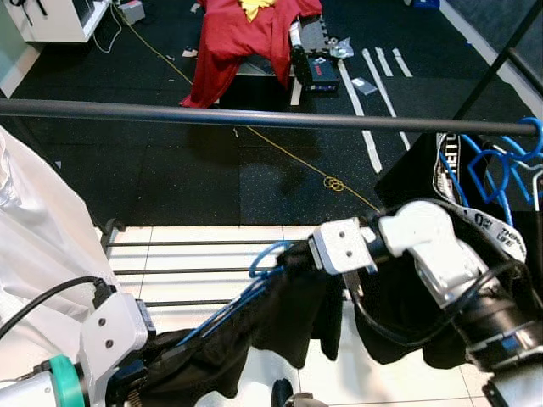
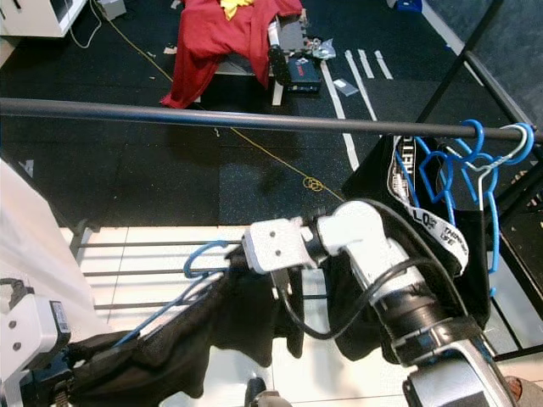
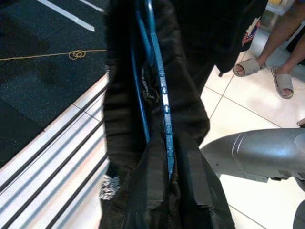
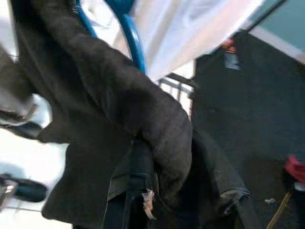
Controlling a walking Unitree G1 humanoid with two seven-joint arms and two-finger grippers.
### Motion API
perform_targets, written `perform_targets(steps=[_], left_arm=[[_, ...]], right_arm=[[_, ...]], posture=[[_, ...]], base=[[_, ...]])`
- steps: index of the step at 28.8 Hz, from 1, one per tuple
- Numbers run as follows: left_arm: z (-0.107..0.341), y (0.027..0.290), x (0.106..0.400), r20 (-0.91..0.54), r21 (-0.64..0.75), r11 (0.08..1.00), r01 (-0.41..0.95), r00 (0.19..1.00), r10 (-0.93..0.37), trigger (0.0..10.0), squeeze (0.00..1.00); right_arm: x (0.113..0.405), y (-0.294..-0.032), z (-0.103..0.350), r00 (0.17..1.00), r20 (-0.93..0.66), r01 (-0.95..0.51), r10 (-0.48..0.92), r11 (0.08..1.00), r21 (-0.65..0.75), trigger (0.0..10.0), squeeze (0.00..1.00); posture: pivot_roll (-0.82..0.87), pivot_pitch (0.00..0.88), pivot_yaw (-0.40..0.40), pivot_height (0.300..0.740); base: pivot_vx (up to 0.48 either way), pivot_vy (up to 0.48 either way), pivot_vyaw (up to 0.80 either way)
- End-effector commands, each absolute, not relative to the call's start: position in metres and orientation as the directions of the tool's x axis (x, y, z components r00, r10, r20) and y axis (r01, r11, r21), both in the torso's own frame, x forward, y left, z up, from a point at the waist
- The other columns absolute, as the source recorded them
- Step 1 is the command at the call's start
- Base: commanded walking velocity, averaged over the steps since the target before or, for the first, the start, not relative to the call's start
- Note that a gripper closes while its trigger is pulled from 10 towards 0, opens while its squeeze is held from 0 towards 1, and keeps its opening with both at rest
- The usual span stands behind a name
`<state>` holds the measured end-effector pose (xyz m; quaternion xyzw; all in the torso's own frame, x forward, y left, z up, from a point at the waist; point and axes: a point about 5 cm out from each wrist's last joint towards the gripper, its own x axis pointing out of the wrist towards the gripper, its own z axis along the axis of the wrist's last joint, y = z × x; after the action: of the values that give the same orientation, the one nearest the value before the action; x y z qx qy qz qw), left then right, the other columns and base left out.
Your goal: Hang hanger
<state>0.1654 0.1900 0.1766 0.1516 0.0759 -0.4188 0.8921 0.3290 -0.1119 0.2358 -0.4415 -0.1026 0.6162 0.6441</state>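
Observation:
A blue hanger (image 1: 267, 254) carrying a black garment (image 1: 280, 318) is held between my two grippers, below the dark rail (image 1: 254, 117) that crosses the view. My right gripper (image 1: 299, 264) is shut on the garment just beside the hanger's hook; in the right wrist view one finger (image 4: 138, 167) shows under a fold of the cloth. My left gripper (image 1: 161, 356) is at the lower left, wrapped in the garment's other end. In the left wrist view the hanger's blue bar (image 3: 162, 95) runs straight into its grip. The hook is well under the rail and not touching it.
Blue and white hangers (image 2: 475, 157) with a black printed shirt (image 2: 424, 216) hang at the rail's right end. A white garment (image 1: 34, 246) hangs at the left. Rack base bars (image 1: 195, 271) cross the tiles. A person's sandalled feet (image 3: 267, 71) stand nearby. A red cloth (image 1: 246, 34) lies beyond.

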Motion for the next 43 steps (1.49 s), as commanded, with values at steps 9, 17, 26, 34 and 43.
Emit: perform_targets(steps=[9, 17, 26, 34, 43], left_arm=[[0.168, 0.189, 0.167, -0.269, 0.171, 0.617, 0.768, 0.639, -0.720, 0.0, 0.00], [0.161, 0.188, 0.169, -0.279, 0.163, 0.638, 0.753, 0.655, -0.702, 0.0, 0.00], [0.161, 0.190, 0.178, -0.267, 0.160, 0.687, 0.709, 0.701, -0.661, 0.0, 0.00], [0.163, 0.189, 0.193, -0.180, 0.112, 0.843, 0.526, 0.845, -0.503, 0.0, 0.00], [0.172, 0.185, 0.200, -0.095, 0.058, 0.920, 0.388, 0.919, -0.381, 0.0, 0.00]], right_arm=[[0.332, -0.136, 0.248, 0.319, -0.405, -0.685, 0.857, -0.087, -0.723, 10.0, 0.00], [0.341, -0.162, 0.250, 0.488, -0.323, -0.634, 0.811, 0.075, -0.769, 10.0, 0.00], [0.342, -0.150, 0.247, 0.524, -0.194, -0.597, 0.830, 0.195, -0.778, 10.0, 0.00], [0.320, -0.125, 0.189, 0.509, -0.032, -0.794, 0.860, 0.454, -0.404, 10.0, 0.00], [0.298, -0.121, 0.141, 0.604, 0.007, -0.780, 0.797, 0.594, -0.197, 10.0, 0.00]], posture=[[0.00, 0.180, 0.005, 0.740], [0.00, 0.177, 0.018, 0.740], [0.00, 0.175, 0.017, 0.740], [0.00, 0.184, 0.007, 0.740], [-0.01, 0.192, 0.010, 0.740]], base=[[0.000, 0.000, 0.00], [0.000, 0.000, 0.00], [0.000, 0.000, 0.00], [0.000, 0.000, 0.00], [0.000, 0.000, 0.00]])
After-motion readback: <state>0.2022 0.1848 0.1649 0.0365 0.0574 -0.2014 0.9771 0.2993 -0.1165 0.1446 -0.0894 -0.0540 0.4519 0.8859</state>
